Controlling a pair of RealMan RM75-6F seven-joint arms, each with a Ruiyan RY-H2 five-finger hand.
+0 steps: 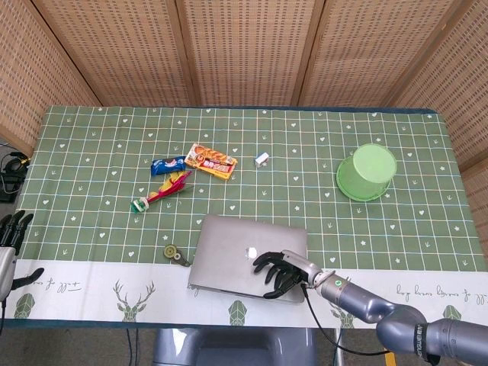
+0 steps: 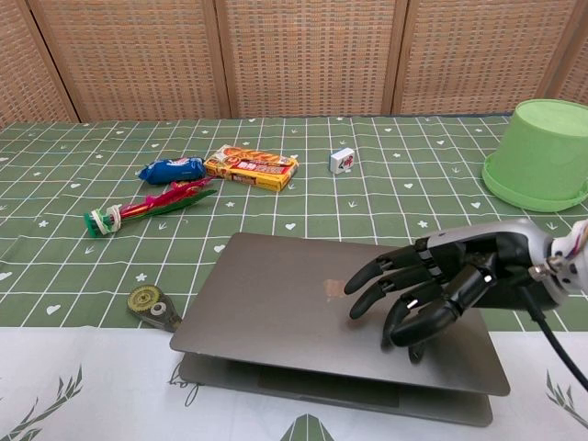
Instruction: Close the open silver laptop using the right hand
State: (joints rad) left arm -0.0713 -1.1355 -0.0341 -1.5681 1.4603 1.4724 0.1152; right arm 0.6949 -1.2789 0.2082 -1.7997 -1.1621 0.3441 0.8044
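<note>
One open right hand, fingers spread, is pressing the nearly shut silver laptop's lid near the table edge.

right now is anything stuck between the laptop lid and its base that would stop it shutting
Nothing visible. The right hand rests on the laptop lid, which is nearly down; the thin front gap looks empty in the chest view.

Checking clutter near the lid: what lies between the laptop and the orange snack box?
Only bare green tablecloth separates the laptop from the orange snack box, as the head view shows; the chest view agrees.
</note>
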